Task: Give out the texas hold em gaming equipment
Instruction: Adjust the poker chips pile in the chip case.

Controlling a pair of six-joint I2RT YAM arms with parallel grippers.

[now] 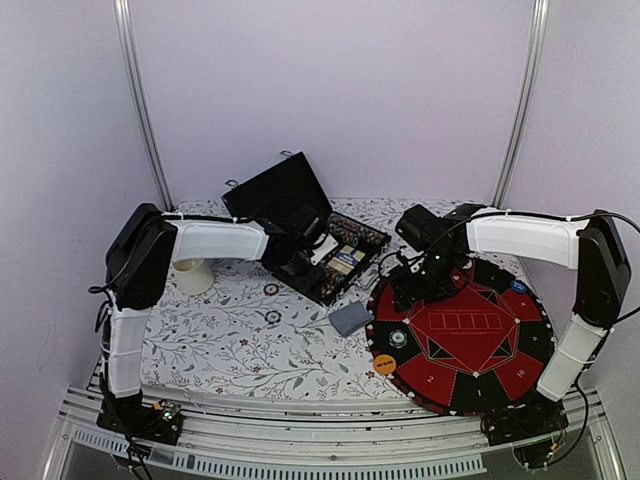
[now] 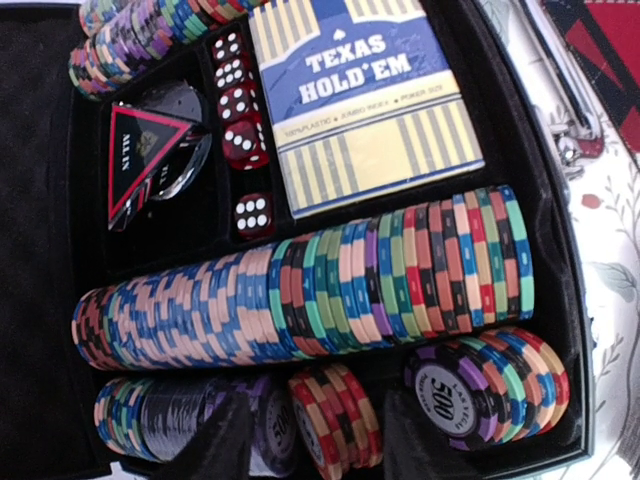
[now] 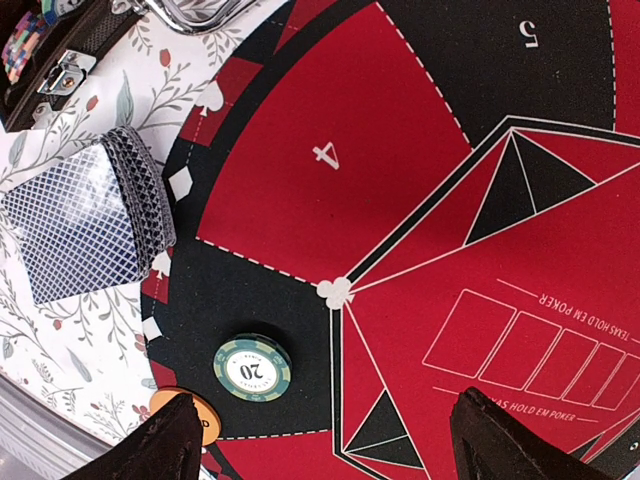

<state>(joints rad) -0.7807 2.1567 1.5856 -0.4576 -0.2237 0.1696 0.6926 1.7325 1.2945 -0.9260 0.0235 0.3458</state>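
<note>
Poker chips [image 2: 300, 290], the small round multi-coloured ones, are nearly all sitting in the open black carry case [image 1: 275, 190] off the far-left side of the round red-and-black felt poker mat [image 1: 470, 330], so I'd call this early days. A blue-and-yellow Texas Hold'em card box [image 2: 360, 100] is in the case too.

What looks done: one green-and-white chip marked 20 [image 3: 252, 367] lies flat and face up on the mat's black border by its left rim. An orange button disc [image 1: 385, 365] sits on the near-left rim just beside it, and a blue button disc [image 1: 519, 286] is on the far-right rim. A loose deck of grey-blue-backed playing cards [image 3: 85, 225] lies just off the mat's left edge on the floral tablecloth [image 1: 230, 340], between mat and case. It's backs up and slumped into a bit of a fan. I can't see a card on any numbered seat and only a few chips are out, so I reckon most of the handing out is left.

The chips in the case stand on edge, packed face to face. Each row's long axis runs across the case, one end aimed at the wall nearest the mat.

The left gripper [image 2: 320, 455] has a finger either side of a short red-and-cream stack of chips [image 2: 335, 415] in the case, but I can't tell if it's pinching them or not. The right gripper [image 3: 340, 450] hangs over the mat's left side with its fingers spread wide and nothing between them
</note>
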